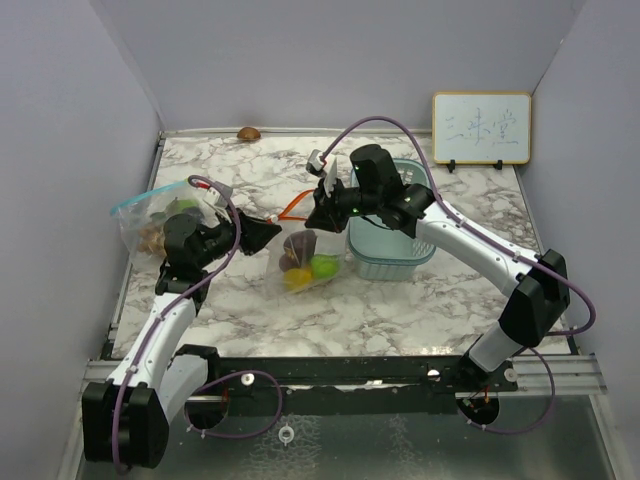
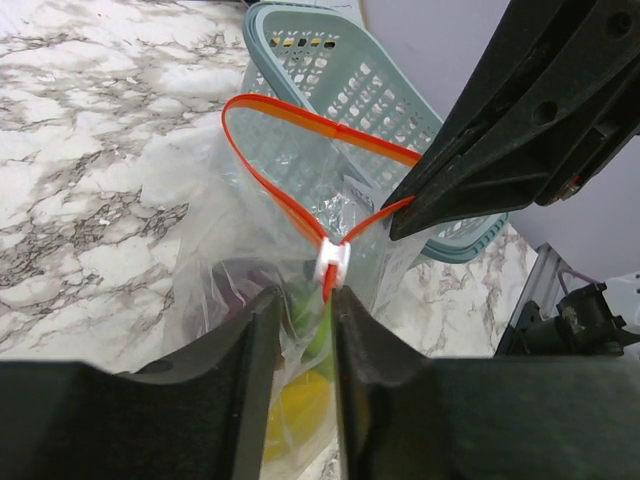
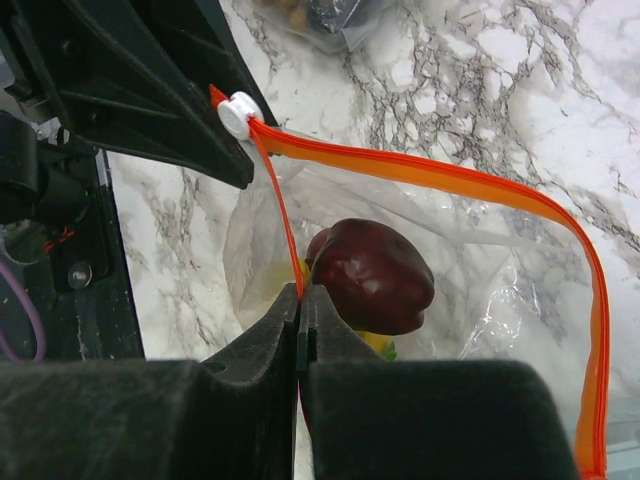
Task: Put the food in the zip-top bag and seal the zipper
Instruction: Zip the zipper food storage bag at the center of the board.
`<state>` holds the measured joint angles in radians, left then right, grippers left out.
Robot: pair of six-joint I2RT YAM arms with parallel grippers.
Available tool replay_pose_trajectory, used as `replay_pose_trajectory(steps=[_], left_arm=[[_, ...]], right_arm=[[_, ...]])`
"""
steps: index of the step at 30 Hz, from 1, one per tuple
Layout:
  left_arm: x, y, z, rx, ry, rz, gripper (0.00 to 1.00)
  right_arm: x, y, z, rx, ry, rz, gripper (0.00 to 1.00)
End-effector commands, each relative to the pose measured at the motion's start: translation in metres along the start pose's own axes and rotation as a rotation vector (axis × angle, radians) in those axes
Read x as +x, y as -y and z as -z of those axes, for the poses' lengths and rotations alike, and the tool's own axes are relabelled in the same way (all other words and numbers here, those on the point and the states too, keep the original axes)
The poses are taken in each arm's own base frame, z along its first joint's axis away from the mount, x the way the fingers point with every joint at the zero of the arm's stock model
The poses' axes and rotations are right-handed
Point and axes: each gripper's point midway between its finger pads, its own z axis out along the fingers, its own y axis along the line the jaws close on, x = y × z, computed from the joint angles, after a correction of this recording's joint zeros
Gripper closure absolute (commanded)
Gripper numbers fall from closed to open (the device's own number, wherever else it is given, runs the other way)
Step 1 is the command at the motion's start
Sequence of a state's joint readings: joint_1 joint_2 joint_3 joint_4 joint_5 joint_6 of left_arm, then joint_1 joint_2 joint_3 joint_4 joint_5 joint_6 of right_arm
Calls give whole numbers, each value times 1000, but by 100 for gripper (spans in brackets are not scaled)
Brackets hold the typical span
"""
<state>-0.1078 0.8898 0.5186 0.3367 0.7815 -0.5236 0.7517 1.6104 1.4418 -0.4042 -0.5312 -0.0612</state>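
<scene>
Left arm (image 1: pixel 165 320) reaches right, held well above the table. The left gripper (image 2: pixel 305 300) has its jaws narrowly apart astride the zip-top bag (image 1: pixel 284 248), just under the white slider (image 2: pixel 332 262); I can't tell if they pinch it. Right arm (image 1: pixel 480 255) bends in from the right, with the right gripper (image 3: pixel 300 295) clamped on the orange zipper strip (image 3: pixel 420 170). The bag stands mid-table beside the teal basket (image 1: pixel 400 255), mouth up and gaping, zipper running gripper to gripper, with the dark red-brown piece (image 3: pixel 375 275), green round fruit (image 1: pixel 323 266) and yellow pieces (image 1: pixel 297 279) inside.

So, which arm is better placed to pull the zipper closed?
Left, I think. The left gripper sits at the white slider; the right gripper is shut on the orange zipper, steadying the bag.
</scene>
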Motion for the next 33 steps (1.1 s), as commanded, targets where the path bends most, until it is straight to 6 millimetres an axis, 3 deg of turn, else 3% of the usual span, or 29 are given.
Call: replay_pose_trajectory(steps=[1,3,7,10,12,18,21,28,31,33], left_arm=[[-9,6,-7,50,28,-26,80],[-9,5,-10,54,21,-14,100],[-8,1,-10,28,-6,-12,100],[-15,-1,-7,-9,-6,-46,100],[-21,2,-6,-13,0,-65,100],[-27,16,-8,50,-13,-84,100],[-25,22,-8,75,-23,-94,100],[-26,32,-6,101,-34,-116,100],[-24,32,-5,97,-39,-118,100],[-23,32,-4,93,-40,-117,100]], right_arm=[[-15,-6,1,-28,26,27,98],[-15,-5,1,-27,25,28,98],[-23,4,4,26,22,45,96],[-39,9,10,61,38,97,72],[-55,7,14,47,71,150,61],[-79,-19,1,-149,170,237,47],[-81,-31,-10,-259,222,270,47],[-75,-36,-32,-379,262,305,53],[-73,-39,-33,-406,264,294,61],[-70,-39,-34,-406,259,286,75]])
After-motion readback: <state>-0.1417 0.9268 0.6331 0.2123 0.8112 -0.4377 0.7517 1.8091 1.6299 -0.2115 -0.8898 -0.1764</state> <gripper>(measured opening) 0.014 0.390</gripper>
